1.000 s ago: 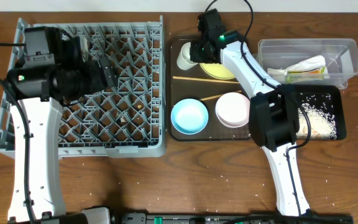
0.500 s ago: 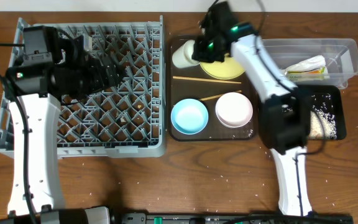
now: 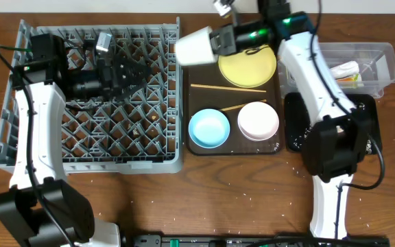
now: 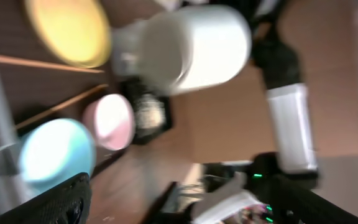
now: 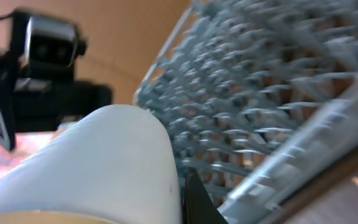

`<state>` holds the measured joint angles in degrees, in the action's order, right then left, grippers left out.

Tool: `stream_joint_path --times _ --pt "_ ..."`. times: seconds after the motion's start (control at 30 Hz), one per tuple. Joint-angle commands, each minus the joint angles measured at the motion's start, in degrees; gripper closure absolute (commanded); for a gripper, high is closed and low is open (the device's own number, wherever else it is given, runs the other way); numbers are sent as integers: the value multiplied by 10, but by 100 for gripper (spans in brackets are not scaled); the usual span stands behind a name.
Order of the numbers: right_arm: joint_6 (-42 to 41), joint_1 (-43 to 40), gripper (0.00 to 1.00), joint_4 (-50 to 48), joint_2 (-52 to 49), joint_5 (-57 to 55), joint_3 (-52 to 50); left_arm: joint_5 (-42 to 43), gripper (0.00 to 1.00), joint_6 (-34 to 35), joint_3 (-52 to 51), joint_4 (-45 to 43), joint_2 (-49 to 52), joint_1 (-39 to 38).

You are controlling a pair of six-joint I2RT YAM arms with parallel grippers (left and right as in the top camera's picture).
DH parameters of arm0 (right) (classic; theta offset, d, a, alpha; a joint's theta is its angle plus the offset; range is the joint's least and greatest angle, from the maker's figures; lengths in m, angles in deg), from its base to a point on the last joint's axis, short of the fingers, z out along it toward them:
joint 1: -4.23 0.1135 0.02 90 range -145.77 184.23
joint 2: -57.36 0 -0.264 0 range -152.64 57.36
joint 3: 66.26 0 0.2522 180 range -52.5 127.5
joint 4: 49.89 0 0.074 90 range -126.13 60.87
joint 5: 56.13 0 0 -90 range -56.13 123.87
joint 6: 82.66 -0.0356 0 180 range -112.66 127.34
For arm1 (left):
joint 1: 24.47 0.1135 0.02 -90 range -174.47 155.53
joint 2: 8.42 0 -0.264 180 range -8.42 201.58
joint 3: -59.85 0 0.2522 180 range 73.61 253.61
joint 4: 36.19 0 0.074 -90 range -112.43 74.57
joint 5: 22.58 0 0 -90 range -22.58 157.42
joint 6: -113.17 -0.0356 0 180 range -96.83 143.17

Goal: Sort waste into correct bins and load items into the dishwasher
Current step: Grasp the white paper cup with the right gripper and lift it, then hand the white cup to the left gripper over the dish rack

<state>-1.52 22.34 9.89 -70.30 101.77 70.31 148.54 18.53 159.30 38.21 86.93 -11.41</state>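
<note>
At the far left of the surface [image 3: 238, 189] we see the rack [image 3: 88, 163], grey and latticed with pegs. Above its upper middle hangs the left gripper [image 3: 141, 67], pointing right. In its own wrist view, which is badly blurred, its 2 fingers [image 4: 55, 202] show at the bottom corners, set wide apart and released, with nothing between them.

Just right of it is the cup [image 3: 196, 46], in the air over the rack's top right corner and the top left corner of the brown tray [image 3: 233, 147]. It is lifted off both and tipped on its side; we cannot tell which way its mouth faces. The right gripper [image 3: 219, 39] is clenched on the cup's right end, with its arm reaching in from the right across the top of the tray. From the right wrist, the cup fills the lower left, 1 dark finger shows against it, and the rack's pegs lie beyond.

On the brown tray the plate [image 3: 247, 66] rests at the top. The 2 chopsticks [image 3: 228, 87] lie apart below it. The blue bowl [image 3: 209, 128] sits at lower left, and the white bowl [image 3: 258, 121] is just beside it.

Farther right, the tub [image 3: 382, 55] holds the wrapper [image 3: 345, 68]. The black tray [image 3: 367, 127] lies just below the tub, largely hidden by the right arm. A few crumbs [image 3: 251, 200] speck the surface near the front.
</note>
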Motion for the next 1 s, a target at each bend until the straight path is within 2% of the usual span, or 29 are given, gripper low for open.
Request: stream_joint_path --times 0.0,0.17,0.5,0.97 --pt "17 42 99 -7 -10 61 -16 90 8 -29 -3 2 11 1" --pt "-3 71 99 -52 -10 70 -18 90 8 -29 -3 4 12 1" --pt "-133 93 99 -226 -10 75 -17 89 8 -29 -3 4 12 1" --pt "-149 135 99 -231 -40 55 -35 89 9 -28 -3 4 12 1"
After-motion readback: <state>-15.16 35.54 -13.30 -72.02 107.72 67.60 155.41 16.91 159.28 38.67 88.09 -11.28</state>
